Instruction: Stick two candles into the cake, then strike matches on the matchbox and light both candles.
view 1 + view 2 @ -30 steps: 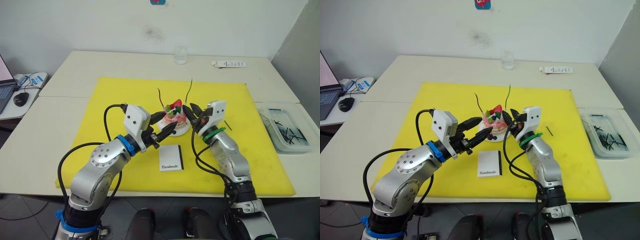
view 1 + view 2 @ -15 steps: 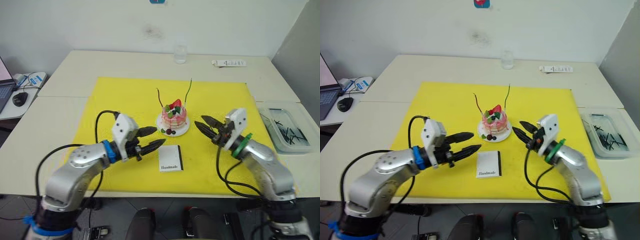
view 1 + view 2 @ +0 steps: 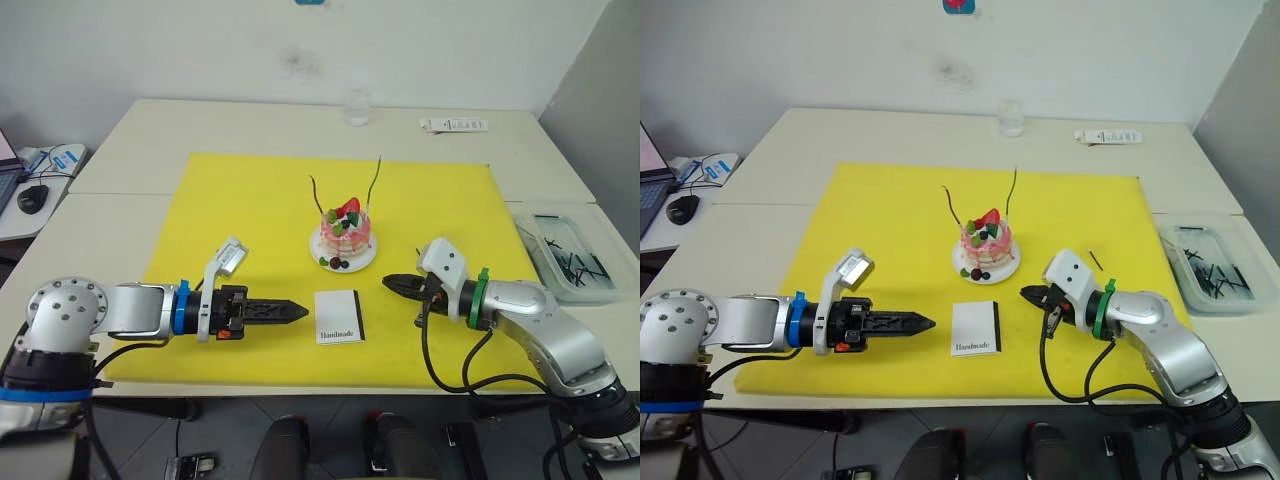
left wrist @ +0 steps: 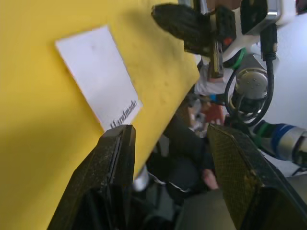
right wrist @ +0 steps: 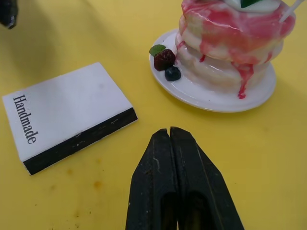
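Your cake point(image 3: 346, 236) sits mid-frame with both candles point(image 3: 376, 180) stuck in it. The matchbox point(image 3: 338, 316) lies just below. Your left gripper point(image 3: 296, 312) is spread apart; your right gripper point(image 3: 392, 284) is pressed together, empty.

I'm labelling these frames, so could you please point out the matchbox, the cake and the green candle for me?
matchbox point(image 3: 975, 328): right eye view, middle of its white top face.
cake point(image 5: 229, 45): right wrist view, pink-streaked side of the layers.
green candle point(image 3: 1012, 192): right eye view, midway along the thin stem above the cake.
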You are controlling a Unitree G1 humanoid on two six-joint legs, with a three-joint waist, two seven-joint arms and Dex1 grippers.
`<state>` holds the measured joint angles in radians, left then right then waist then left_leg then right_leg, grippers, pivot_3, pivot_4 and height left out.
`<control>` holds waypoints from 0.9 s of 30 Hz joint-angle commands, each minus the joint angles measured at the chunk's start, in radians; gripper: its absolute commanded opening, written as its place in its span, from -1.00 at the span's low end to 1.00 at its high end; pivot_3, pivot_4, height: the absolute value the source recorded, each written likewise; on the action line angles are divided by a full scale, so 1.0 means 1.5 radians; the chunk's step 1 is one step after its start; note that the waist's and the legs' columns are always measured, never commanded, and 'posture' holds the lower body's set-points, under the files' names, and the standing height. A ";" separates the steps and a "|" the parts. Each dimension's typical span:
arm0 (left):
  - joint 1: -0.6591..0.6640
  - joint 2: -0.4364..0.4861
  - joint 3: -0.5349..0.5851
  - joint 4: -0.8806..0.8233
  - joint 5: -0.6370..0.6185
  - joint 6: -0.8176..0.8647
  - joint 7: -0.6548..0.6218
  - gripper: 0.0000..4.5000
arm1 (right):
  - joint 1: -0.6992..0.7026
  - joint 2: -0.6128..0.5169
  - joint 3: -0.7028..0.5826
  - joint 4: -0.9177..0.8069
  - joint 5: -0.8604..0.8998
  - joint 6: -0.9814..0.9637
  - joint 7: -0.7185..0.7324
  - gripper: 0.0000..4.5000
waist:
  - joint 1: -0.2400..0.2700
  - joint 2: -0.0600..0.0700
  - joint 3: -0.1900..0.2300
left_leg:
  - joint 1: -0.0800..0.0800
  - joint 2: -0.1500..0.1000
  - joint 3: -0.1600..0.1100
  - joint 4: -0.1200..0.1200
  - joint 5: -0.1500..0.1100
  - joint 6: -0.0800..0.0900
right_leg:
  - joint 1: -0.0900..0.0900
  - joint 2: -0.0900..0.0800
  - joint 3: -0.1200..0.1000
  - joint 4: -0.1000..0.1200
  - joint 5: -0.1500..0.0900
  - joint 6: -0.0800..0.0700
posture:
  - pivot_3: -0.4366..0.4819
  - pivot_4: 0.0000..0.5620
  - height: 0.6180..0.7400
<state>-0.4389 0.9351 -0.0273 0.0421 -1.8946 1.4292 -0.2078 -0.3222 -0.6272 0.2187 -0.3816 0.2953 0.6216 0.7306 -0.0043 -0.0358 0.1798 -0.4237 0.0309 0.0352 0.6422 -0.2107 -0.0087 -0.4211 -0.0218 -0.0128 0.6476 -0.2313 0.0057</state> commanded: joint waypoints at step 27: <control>-0.008 -0.125 -0.046 0.052 -0.052 -0.050 0.229 0.99 | 0.062 -0.004 0.027 -0.070 -0.035 0.002 0.005 -1.00 | 0.003 0.000 0.000 | 0.001 -0.001 0.000 0.002 0.000 0.000 | 0.001 0.000 0.000 0.001 0.000 -0.001 | -0.05 -0.47 1.00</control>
<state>-0.4585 0.7589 -0.0945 0.1226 -1.9669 1.3576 0.1205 -0.2261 -0.6337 0.2566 -0.4510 0.2527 0.6383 0.7386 0.0002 -0.0359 0.1792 -0.4219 0.0292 0.0357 0.6446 -0.2103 -0.0093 -0.4193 -0.0224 -0.0127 0.6498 -0.2309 0.0047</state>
